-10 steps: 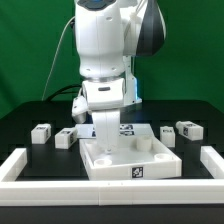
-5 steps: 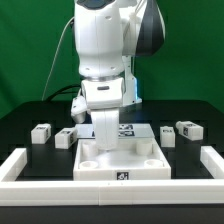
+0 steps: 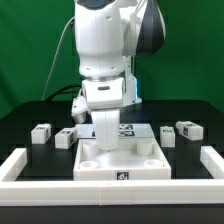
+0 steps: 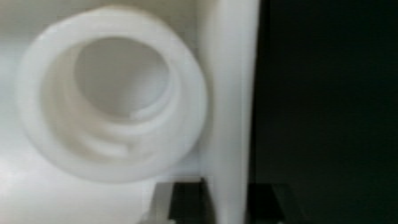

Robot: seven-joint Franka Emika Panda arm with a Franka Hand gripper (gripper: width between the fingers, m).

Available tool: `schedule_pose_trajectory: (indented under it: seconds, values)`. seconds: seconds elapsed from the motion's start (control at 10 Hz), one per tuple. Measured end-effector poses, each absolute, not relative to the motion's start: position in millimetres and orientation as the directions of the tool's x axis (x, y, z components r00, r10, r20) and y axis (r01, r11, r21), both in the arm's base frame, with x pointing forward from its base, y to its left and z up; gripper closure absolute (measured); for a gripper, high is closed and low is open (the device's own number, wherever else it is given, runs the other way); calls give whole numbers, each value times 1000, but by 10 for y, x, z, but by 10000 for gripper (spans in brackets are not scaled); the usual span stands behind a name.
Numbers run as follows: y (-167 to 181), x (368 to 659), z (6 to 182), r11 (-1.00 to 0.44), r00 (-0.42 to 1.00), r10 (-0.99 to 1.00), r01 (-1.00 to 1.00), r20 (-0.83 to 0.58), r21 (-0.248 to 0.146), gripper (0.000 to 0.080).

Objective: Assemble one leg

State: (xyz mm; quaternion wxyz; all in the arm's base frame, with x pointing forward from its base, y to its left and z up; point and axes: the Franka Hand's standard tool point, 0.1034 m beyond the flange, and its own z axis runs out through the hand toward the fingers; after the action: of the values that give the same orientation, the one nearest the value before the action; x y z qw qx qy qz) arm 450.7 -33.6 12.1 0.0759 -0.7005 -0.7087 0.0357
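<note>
- Exterior view: the gripper (image 3: 107, 138) is low at the tray-like part's (image 3: 95, 170) far rim, probably positioning it. Its jaws are hidden, so I cannot tell their state. The nearest leg (image 3: 65, 137) lies loose beside the part.
- Wrist view: a blurred round socket (image 4: 116, 105), likely a leg's seat.

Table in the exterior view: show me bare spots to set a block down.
Bare black table lies on either side of the tray, between it and the white rim. Behind the tray it is crowded: four blocks and the arm.

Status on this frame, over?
Gripper down at tray, fingers hidden, state unclear. Four legs loose, two either side, untouched. No obstruction seen.
</note>
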Motion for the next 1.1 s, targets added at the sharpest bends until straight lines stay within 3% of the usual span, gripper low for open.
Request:
schedule_pose_trajectory:
  seconds: [0.4,1.1]
  values:
    - [-27,4615,110,49,-37,996,988,79,-147,722]
    - [519,4816,135,-15,27,996,991,91,-132,723]
